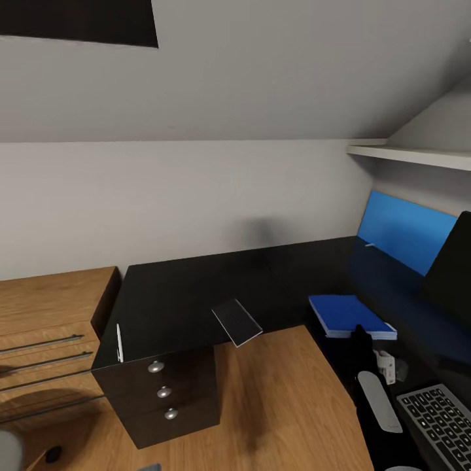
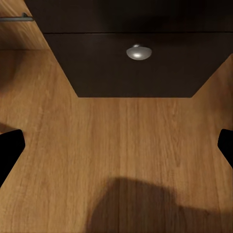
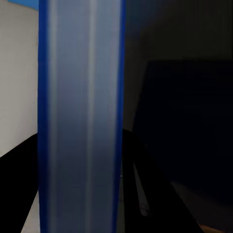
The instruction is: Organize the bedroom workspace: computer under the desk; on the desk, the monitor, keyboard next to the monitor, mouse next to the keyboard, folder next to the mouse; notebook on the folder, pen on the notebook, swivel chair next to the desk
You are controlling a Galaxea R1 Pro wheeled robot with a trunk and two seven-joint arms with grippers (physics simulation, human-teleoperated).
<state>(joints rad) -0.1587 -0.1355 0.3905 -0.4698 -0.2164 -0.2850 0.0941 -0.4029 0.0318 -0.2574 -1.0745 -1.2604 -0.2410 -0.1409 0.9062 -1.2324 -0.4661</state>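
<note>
Your left gripper point(image 2: 116, 145) hangs with its jaws spread wide: the two black fingertips point(image 2: 9, 150) sit at opposite edges of the left wrist view with nothing between them. It points down at the wood floor point(image 2: 121, 145), just in front of the black drawer unit point(image 1: 167, 399) and its round silver knob point(image 2: 138, 52).

Your right gripper point(image 1: 361, 337) is clamped on the blue folder point(image 1: 350, 315); in the right wrist view the folder's pale page edge point(image 3: 80, 121) runs lengthwise between the jaws. In the head view the right arm reaches forward at the lower right, wrist over the desk point(image 1: 190, 294), with the folder held flat above the glossy black top in the gripper.

Locate the remaining items from there outward. The keyboard point(image 1: 441, 418) lies at the lower right corner, nearer you than the folder. The monitor point(image 1: 451, 268) shows as a dark slab at the right edge. The white pen point(image 1: 120, 343) rests on the desk's left end above the drawers. A small dark notebook point(image 1: 237, 321) overhangs the desk's front edge. A light-wood cabinet point(image 1: 49, 327) stands beside the desk's left end.
</note>
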